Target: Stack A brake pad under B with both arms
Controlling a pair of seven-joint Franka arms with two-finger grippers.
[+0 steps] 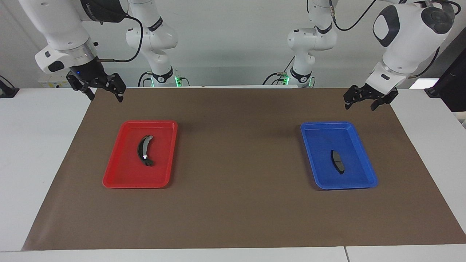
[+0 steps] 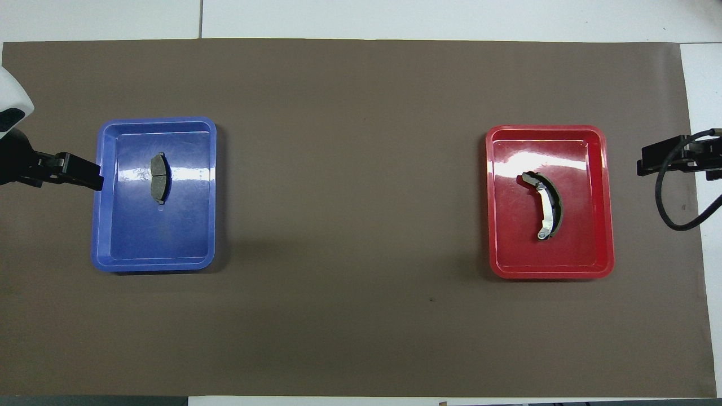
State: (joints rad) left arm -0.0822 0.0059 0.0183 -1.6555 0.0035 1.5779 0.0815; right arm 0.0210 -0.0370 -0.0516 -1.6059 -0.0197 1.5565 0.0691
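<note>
The A brake pad (image 1: 337, 161), short and dark with a groove across its middle, lies in the blue tray (image 1: 358, 183); it also shows in the overhead view (image 2: 159, 178). B (image 1: 145, 150), the long crescent pad with a grey strip and a white spot, lies in the red tray (image 1: 120, 182) and shows in the overhead view (image 2: 546, 206). My left gripper (image 1: 361, 106) is open and empty, raised over the mat by the blue tray's edge (image 2: 93, 179). My right gripper (image 1: 105, 97) is open and empty, raised over the mat's edge (image 2: 648, 163) at the right arm's end.
A brown mat (image 1: 233, 203) covers most of the white table (image 1: 32, 163). The blue tray (image 2: 107, 248) is toward the left arm's end, the red tray (image 2: 601, 265) toward the right arm's end, with bare mat (image 2: 350, 197) between them.
</note>
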